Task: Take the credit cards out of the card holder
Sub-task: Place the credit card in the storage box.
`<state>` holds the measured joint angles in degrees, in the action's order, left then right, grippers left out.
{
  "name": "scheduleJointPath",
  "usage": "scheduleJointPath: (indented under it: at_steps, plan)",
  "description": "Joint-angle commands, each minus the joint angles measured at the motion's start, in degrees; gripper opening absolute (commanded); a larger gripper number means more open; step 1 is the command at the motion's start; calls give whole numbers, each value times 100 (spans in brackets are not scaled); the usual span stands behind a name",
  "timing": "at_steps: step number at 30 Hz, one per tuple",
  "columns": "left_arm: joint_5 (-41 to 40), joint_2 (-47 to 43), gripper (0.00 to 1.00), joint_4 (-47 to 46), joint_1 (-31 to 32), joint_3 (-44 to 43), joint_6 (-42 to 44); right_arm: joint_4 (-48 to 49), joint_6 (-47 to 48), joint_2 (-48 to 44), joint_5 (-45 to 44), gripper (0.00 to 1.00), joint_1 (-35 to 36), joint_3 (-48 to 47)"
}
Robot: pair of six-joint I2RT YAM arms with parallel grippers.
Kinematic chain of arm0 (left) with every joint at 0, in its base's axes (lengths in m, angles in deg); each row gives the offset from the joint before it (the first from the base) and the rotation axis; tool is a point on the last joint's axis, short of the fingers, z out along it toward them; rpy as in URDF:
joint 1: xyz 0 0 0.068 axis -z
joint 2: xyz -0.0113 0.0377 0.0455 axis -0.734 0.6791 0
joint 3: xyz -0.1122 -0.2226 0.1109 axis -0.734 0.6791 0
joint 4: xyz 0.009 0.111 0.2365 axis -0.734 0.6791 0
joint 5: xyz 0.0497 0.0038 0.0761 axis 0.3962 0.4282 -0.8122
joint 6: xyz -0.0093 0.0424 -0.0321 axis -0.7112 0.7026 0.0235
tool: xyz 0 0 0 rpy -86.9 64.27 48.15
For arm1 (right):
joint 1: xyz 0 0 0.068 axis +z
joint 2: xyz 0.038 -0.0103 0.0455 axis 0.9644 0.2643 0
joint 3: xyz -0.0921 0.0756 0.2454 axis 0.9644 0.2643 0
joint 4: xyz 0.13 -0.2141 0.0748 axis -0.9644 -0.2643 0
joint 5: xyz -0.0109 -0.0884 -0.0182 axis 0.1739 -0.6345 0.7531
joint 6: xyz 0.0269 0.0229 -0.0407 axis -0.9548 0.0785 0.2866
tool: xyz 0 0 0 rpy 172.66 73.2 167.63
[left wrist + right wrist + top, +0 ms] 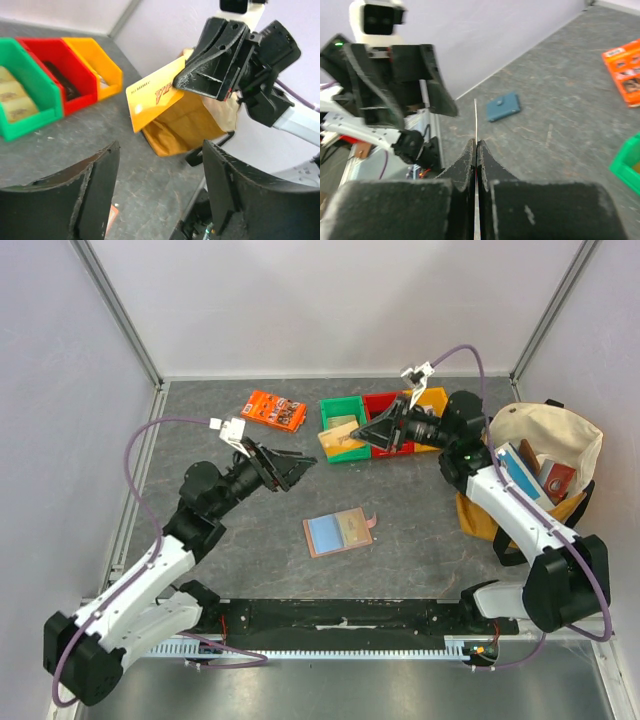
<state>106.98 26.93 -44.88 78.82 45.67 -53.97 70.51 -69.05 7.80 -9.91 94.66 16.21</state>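
Note:
The card holder point(340, 533) lies open on the table, light blue lining on its left half, tan on its right, with a small tab. My right gripper point(366, 437) is shut on a yellow credit card point(338, 440) and holds it in the air above the green bin point(330, 410). The card shows face-on in the left wrist view point(152, 97) and edge-on in the right wrist view point(475, 117). My left gripper point(300, 468) is open and empty, pointing at the card with a gap between them. Its fingers point(95, 185) frame the card.
Green, red point(385, 410) and yellow point(432, 400) bins stand at the back; the green one holds cards. An orange packet point(275, 410) lies at the back left. A canvas bag point(540, 470) with items stands at the right. A flat teal-blue square point(503, 106) lies on the table.

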Motion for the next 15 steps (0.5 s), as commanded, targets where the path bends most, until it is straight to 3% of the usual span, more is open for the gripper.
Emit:
scheduleJointPath:
  at_steps: [1,7,10,15]
  plan:
    - [-1162,-588,82,2091,-127,-761,1200,-1893,1005,80,-600,0,-389,-840]
    - [-2244,-677,99,3912,-267,-1543,2123,-2736,909,502,-1241,0,-1250,-1455]
    - [-2386,-589,99,4432,-496,-1703,2457,-3509,1049,827,-1821,0,-1663,-1930]
    - [-2439,-536,99,4503,-926,-1396,2731,-4187,1198,1433,-2558,0,-2129,-2667]
